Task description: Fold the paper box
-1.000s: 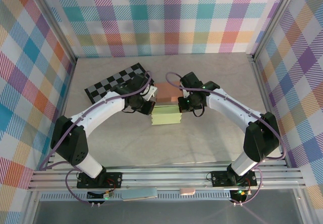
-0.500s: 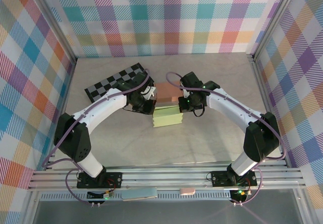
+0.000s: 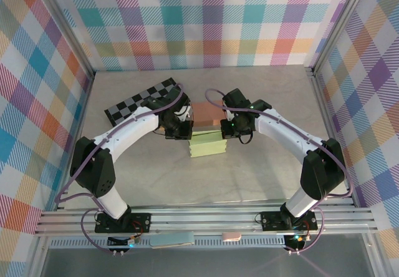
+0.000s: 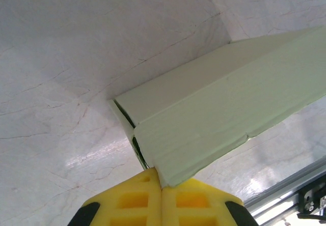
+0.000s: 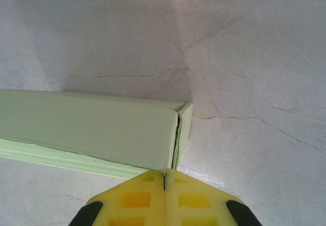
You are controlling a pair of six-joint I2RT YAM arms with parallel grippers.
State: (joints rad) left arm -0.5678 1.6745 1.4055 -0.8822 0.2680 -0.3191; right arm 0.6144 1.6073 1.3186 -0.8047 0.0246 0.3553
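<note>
Left gripper (image 4: 162, 187): fingers pressed together, tips touching a left end corner of the pale green paper box (image 4: 214, 104).
Right gripper (image 5: 164, 177): fingers pressed together, tips at the box's right end flap.
Paper box: on the counter (image 3: 262, 165), between both grippers, just in front of an orange-brown box (image 3: 207, 116).

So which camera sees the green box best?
The top external view: there the green box shows almost whole, from above. Each wrist view shows one end of it, close up.

Bright even overhead light, soft short shadows, mild glare on the table (image 4: 97, 157), close wrist views slightly soft.
</note>
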